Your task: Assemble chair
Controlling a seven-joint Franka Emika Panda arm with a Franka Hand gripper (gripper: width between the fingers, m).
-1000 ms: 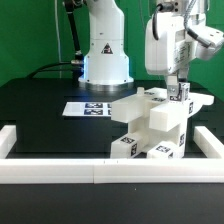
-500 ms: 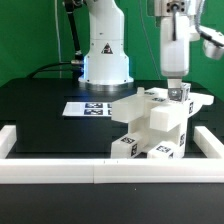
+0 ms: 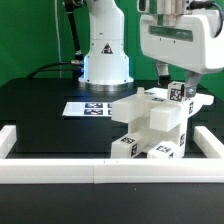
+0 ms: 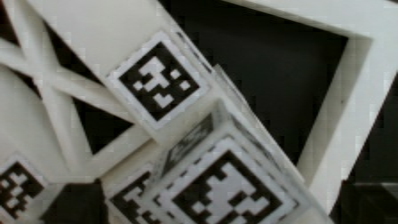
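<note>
A: How is the gripper (image 3: 174,80)?
B: Jaws wide, holding nothing; it hangs over the tagged cube (image 3: 176,94); touching or just clear, I cannot tell.
A: And the chair (image 3: 148,125)?
B: At four o'clock in the exterior view; its bulk spreads toward five, near the table's front.

The chair (image 3: 152,122) is a partly joined cluster of white blocky parts in the lower right of the exterior view. A thick block (image 3: 140,103) forms its upper left, with others stacked beneath. A small cube (image 3: 178,93) bearing a black-and-white tag sits upright at the cluster's top right. More tags (image 3: 130,147) show on the lowest blocks. The wrist view shows tagged white faces close up, slanted and somewhat blurred.
</note>
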